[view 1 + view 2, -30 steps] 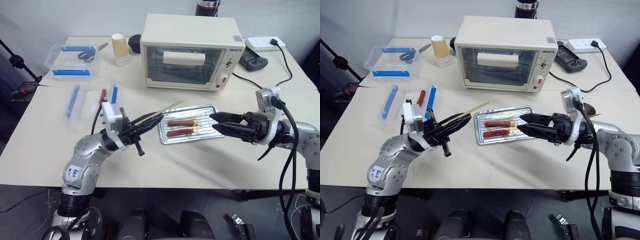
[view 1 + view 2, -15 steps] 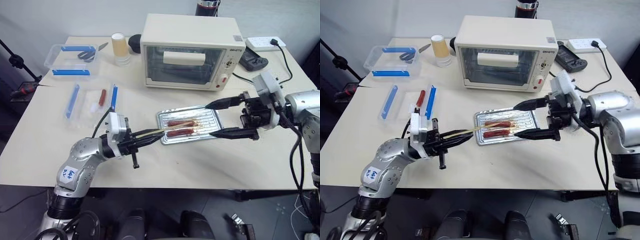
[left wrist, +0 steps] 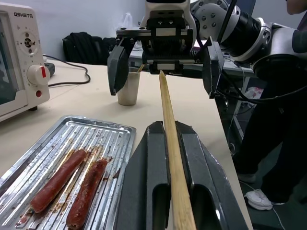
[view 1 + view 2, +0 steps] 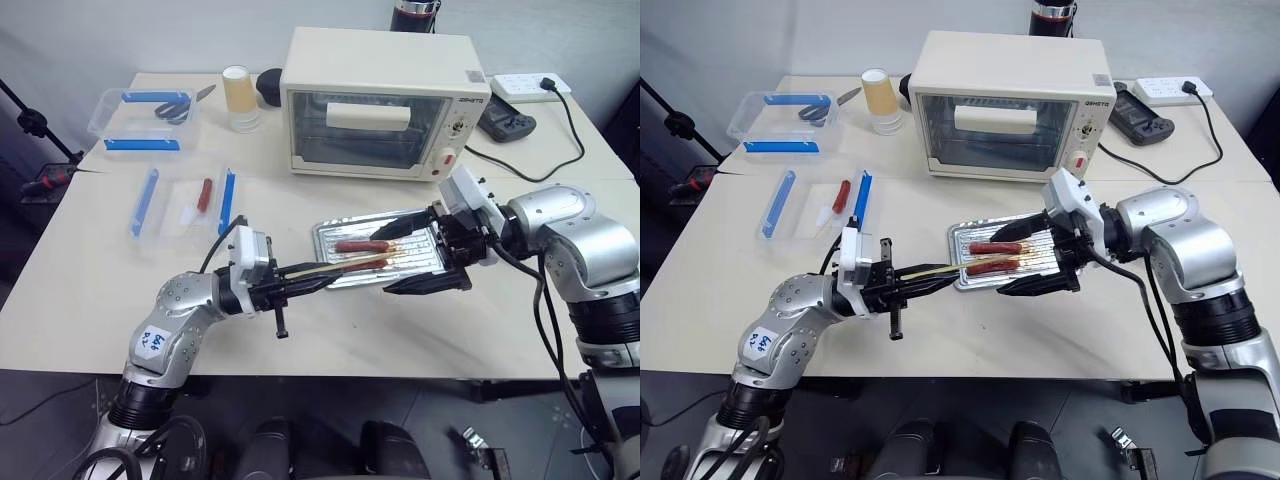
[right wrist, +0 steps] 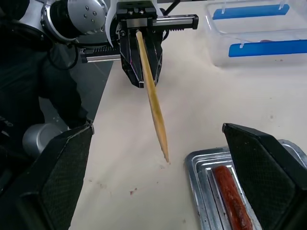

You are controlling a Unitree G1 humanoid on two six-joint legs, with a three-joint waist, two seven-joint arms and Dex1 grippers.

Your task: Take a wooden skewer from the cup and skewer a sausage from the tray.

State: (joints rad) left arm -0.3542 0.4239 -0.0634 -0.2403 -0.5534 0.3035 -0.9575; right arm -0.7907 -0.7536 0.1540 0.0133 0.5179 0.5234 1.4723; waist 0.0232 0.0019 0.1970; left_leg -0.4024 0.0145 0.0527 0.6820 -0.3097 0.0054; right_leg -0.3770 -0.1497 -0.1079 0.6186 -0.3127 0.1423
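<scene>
Swinging in from the right of the frame, the right gripper (image 4: 410, 252) has rolled over since a second ago, so that its two spread fingers now straddle the tray's (image 4: 425, 241) right half, one above and one below, where before they lay flat beside it. The left gripper (image 4: 318, 281), pressed tight on the wooden skewer (image 4: 335, 267), has meanwhile sunk and levelled out: the stick that earlier tilted up toward the oven (image 4: 378, 101) now runs low across the table (image 4: 90, 290) with its tip showing well past the tray's left rim, close to the nearer sausage (image 4: 358, 264). By my judgement this means the fetching is done and a handover is at hand; the open right pincer looks placed to take hold of the skewer, though it grips nothing yet. From the head views the second sausage (image 4: 362, 245) lies just behind the first, both along the tray's length near its centre. The left wrist view adds what the head views do not give: the skewer (image 3: 169, 139) lies straight in the groove between the shut fingers and aims at the right gripper (image 3: 163, 52) opposite, passing to the side of the two sausages, not at them, and the pale paper cup (image 3: 128, 86) stands on the table beyond the tray. In the right wrist view the skewer's tip hangs just short of the tray corner, with bare table beneath it.
</scene>
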